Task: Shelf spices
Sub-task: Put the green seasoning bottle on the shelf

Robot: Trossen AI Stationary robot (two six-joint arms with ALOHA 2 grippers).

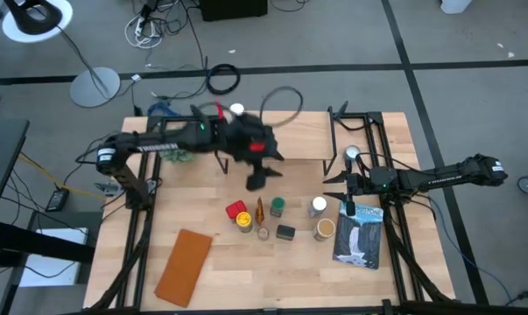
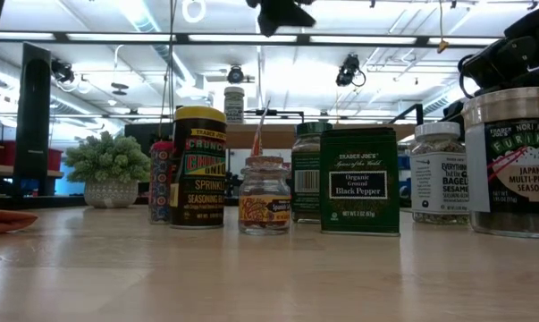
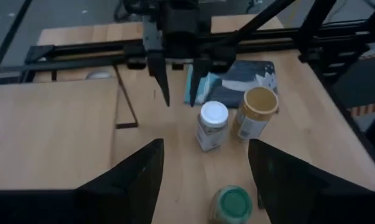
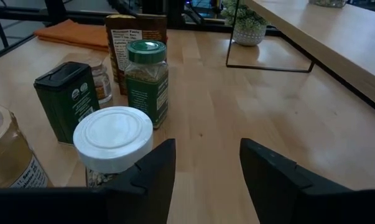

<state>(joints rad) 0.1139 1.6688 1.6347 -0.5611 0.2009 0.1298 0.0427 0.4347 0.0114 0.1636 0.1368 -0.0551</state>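
The spices stand in a cluster on the table: red lid point(image 1: 236, 208), yellow lid point(image 1: 244, 220), amber packet point(image 1: 259, 210), green-lidded jar point(image 1: 278, 206), dark tin point(image 1: 285, 232), white-lidded jar point(image 1: 319, 206), tan-lidded jar point(image 1: 324, 228). Another white-lidded jar point(image 1: 236, 110) stands on the shelf point(image 1: 307, 136), a light plank on black legs at the far side. My left gripper point(image 1: 256, 181) hangs open in the air over the cluster's far edge, with the green lid point(image 3: 232, 202) below it. My right gripper point(image 1: 338, 179) is open and low, just beyond the white-lidded jar point(image 4: 112, 140).
A blue-and-white book point(image 1: 358, 234) lies right of the spices, under the right arm. A flat brown pad point(image 1: 183, 265) lies near the table's near-left corner. A small potted plant point(image 2: 108, 170) stands at the far left. Bare tabletop lies between the shelf and the spices.
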